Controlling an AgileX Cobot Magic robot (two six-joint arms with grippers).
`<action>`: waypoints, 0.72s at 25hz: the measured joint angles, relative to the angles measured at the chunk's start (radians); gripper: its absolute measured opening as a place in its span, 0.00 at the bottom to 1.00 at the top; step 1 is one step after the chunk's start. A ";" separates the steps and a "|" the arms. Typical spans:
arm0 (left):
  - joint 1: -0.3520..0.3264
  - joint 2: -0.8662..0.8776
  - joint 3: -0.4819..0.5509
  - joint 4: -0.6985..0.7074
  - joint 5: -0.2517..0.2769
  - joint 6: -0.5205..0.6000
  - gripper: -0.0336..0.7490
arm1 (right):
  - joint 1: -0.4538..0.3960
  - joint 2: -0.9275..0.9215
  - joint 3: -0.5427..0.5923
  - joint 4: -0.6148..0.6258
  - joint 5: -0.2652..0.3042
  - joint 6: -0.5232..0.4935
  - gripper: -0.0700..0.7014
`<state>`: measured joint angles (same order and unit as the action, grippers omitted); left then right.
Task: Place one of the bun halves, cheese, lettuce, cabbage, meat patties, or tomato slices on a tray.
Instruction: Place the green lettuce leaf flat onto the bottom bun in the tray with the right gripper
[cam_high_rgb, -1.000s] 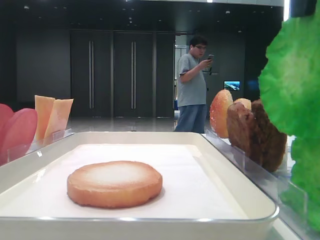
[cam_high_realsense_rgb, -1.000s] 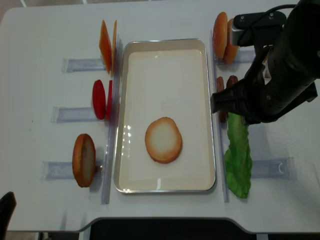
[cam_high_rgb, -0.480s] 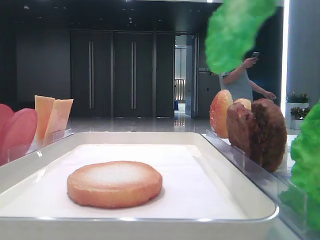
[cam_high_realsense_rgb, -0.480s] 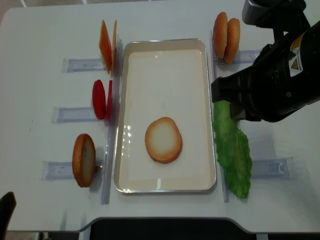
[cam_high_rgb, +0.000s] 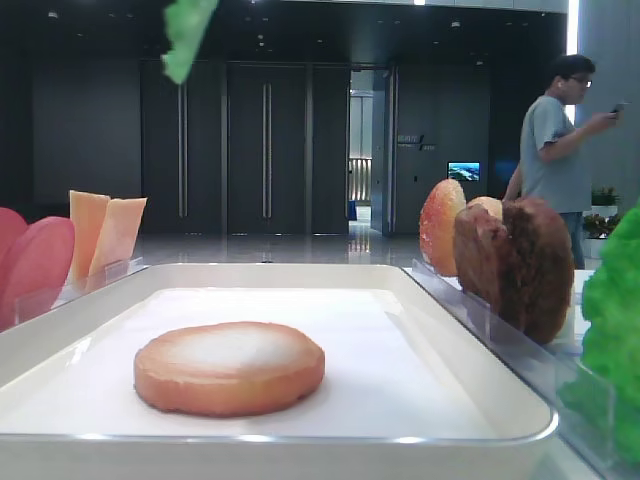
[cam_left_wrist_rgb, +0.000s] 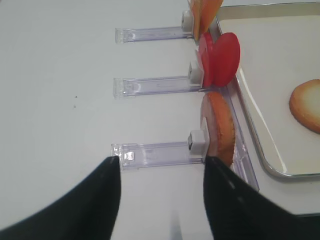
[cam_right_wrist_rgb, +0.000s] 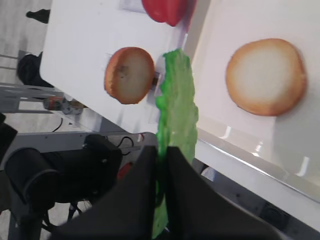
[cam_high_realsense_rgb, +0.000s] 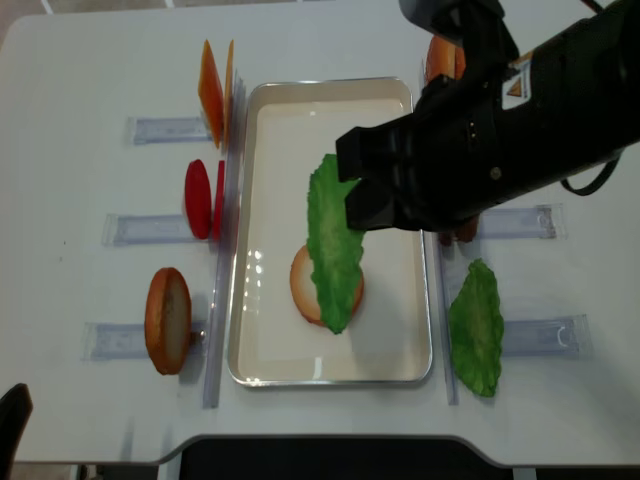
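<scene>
**Obs:** White tabletop (cam_high_realsense_rgb: 70, 90), dark hall behind in the low view. Task item first?

**Rec:** Lettuce (cam_high_realsense_rgb: 332, 248), one leaf, pinched at its top end by the right gripper (cam_right_wrist_rgb: 161, 155), jaws closed flat on it. Leaf hangs slack below the pincer, over the tray (cam_high_realsense_rgb: 330, 86); from overhead it drapes across the bun half (cam_high_realsense_rgb: 300, 285) lying on the liner. Low view shows only its tip near the top edge, well clear of the bun.

**Obs:** Progress?

**Rec:** Bun base is down. Lettuce lifted and carried over the tray, not yet laid. Lowering and release remain, by my reading.

**Obs:** Out from the pincer?

**Rec:** A second lettuce leaf (cam_high_realsense_rgb: 475, 330) sits in its rack beside the tray's right rim. Tomato slices (cam_high_realsense_rgb: 200, 198), cheese (cam_high_realsense_rgb: 212, 92) and another bun (cam_high_realsense_rgb: 167, 320) stand opposite. Left gripper (cam_left_wrist_rgb: 162, 185): fingers spread, empty, near that bun's rack.
</scene>
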<state>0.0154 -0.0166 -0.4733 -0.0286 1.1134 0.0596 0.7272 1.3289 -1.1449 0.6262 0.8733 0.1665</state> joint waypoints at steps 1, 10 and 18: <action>0.000 0.000 0.000 0.000 0.000 0.000 0.57 | 0.000 0.017 0.000 0.033 -0.021 -0.041 0.12; 0.000 0.000 0.000 0.000 0.000 0.000 0.57 | 0.022 0.159 0.000 0.175 -0.150 -0.251 0.12; 0.000 0.000 0.000 0.000 0.000 0.000 0.57 | 0.040 0.264 0.000 0.182 -0.246 -0.296 0.12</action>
<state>0.0154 -0.0166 -0.4733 -0.0286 1.1134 0.0596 0.7676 1.5929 -1.1449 0.8077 0.6277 -0.1293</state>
